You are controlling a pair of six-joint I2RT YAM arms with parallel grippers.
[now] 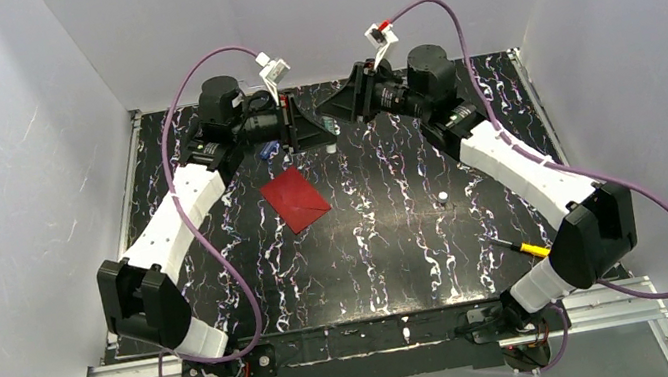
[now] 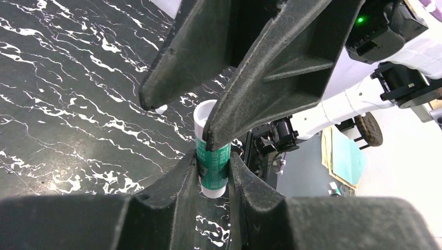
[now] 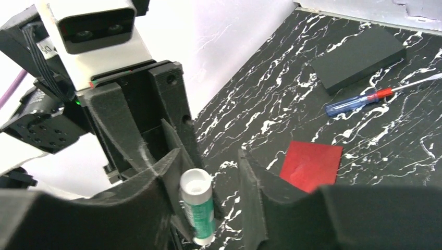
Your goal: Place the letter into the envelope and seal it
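From above, the envelope [image 1: 295, 198] lies flat on the worktop [image 1: 399, 239] beside the left arm; no letter shows. Left wrist: the left jaws clamp a glue stick [image 2: 213, 169]. Right wrist: the right jaws gape around its top, gripping nothing. They should close on it.

A flat black block [image 3: 359, 59] and a blue-handled screwdriver [image 3: 359, 101] lie near each other, apart, on the marbled black table [image 1: 399, 239]. A green-and-white glue stick [image 3: 198, 205] is roughly upright, uncapped. 1 small white piece [image 1: 443, 198], possibly its cap, lies mid-table.
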